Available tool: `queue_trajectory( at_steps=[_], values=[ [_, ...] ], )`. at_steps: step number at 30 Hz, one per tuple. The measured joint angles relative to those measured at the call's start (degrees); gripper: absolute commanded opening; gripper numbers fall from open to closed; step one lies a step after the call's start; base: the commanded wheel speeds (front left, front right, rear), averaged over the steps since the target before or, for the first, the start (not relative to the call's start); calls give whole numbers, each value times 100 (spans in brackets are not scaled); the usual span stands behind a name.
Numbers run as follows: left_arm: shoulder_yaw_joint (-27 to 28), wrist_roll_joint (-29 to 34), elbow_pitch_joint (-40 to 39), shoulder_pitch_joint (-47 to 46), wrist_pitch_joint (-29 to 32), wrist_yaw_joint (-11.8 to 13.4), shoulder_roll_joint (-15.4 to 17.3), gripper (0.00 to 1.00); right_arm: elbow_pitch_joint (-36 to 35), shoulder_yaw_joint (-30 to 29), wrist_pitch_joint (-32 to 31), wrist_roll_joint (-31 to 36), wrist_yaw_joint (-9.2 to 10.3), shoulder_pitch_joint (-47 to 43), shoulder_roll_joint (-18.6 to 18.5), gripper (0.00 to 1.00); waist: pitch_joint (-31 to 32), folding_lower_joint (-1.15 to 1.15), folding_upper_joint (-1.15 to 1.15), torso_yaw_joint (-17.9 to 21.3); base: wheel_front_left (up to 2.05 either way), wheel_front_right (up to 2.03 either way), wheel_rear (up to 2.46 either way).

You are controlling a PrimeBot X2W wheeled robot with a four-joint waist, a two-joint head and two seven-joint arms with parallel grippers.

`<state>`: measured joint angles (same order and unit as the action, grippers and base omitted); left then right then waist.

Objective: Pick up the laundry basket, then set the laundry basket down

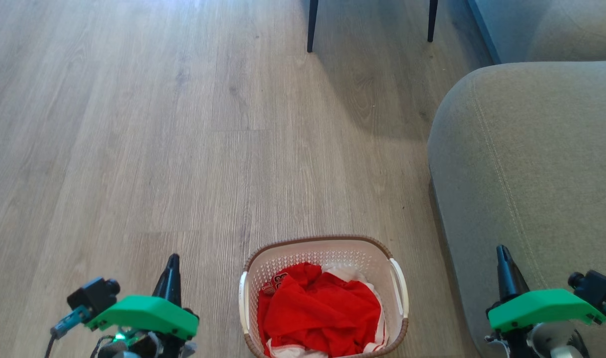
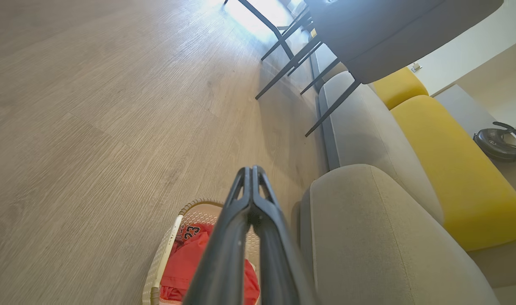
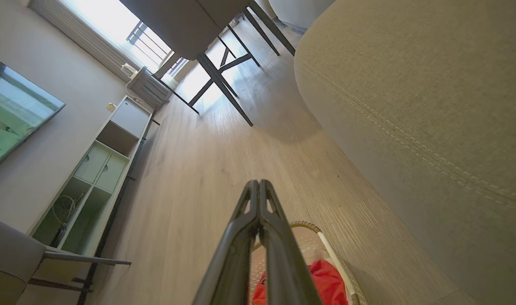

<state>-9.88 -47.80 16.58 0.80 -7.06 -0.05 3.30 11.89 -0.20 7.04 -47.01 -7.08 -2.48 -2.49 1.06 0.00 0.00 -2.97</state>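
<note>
Down on the wooden floor (image 1: 133,149), close before us, the laundry basket (image 1: 327,254) stands upright with red-and-white clothes (image 1: 322,308) heaped inside. Its right side is just beside the grey sofa arm (image 1: 526,164), with a strip of floor between them. That fits a basket waiting to be lifted as well as one lifted and put back; we cannot tell which.

What could go wrong, as we judge it: the sofa arm crowds the basket's right handle (image 1: 399,288), so any move of our right arm on that side could scrape the upholstery or shove the basket sideways. The basket looks light and the floor smooth, so a one-sided nudge would likely slide or turn it. A pull on one handle alone would tilt it and let the loose clothes spill.

Our left end effector (image 1: 172,259) hangs to the basket's left, apart from it, its two dark fingers pressed together on nothing. Our right end effector (image 1: 503,251) hangs to the basket's right, over the sofa arm in the head view, fingers likewise pressed together and empty. The basket sits between the two, touched by neither
</note>
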Motion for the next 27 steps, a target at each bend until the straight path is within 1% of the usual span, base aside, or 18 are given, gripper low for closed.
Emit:
queue_trajectory(
  at_steps=[27],
  values=[
    [467,-1678,-32,-115,426,-253,4,0,125,-198,-448,-1690,0,193,-9,0,-46,0,0,110,0,0,0]
  ],
)
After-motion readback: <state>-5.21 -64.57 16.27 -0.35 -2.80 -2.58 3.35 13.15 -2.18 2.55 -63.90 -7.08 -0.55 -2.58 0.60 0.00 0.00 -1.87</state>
